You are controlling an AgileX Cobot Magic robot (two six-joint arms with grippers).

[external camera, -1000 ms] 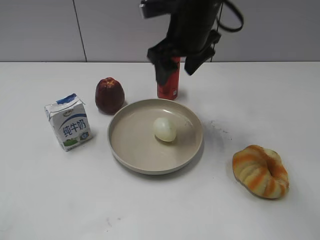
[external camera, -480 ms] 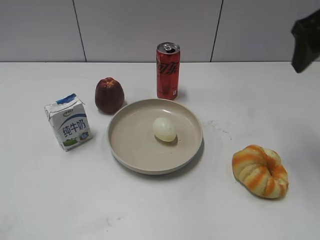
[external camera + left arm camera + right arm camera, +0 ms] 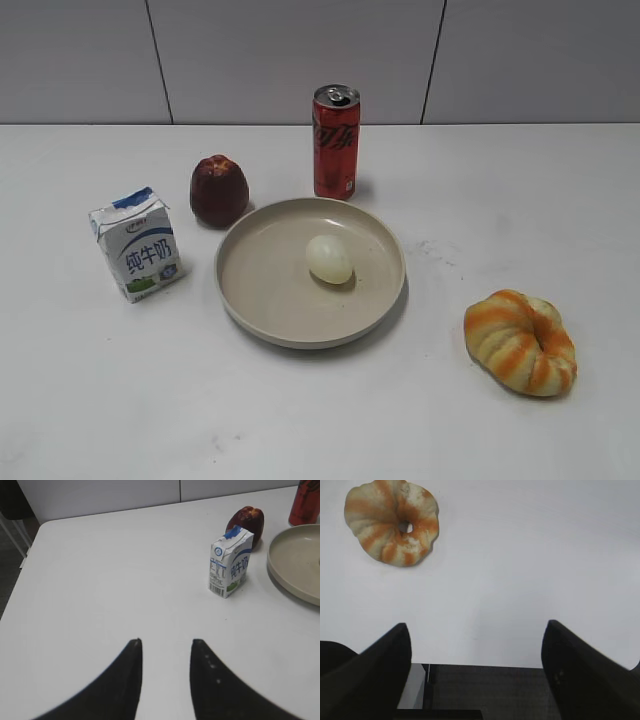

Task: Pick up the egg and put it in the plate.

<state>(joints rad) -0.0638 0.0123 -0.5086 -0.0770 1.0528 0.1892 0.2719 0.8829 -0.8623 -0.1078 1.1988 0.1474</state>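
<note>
The pale glossy egg (image 3: 329, 259) lies inside the large beige plate (image 3: 260, 305) in the middle of the table. Part of the plate's rim shows at the right edge of the left wrist view (image 3: 295, 582); the egg is out of that view. No gripper shows in the exterior view. My left gripper (image 3: 165, 642) is open and empty over bare table, well left of the plate. My right gripper (image 3: 476, 625) is wide open and empty above the table's edge, apart from the plate.
A milk carton (image 3: 136, 244) (image 3: 228, 562) stands left of the plate, a dark red fruit (image 3: 219, 190) (image 3: 245, 522) behind it. A red can (image 3: 336, 141) stands behind the plate. An orange-striped bread ring (image 3: 519, 342) (image 3: 392, 521) lies at the right.
The right arm, above the can one second ago, has swung away to the right and left the exterior view. The egg stays in the plate.
</note>
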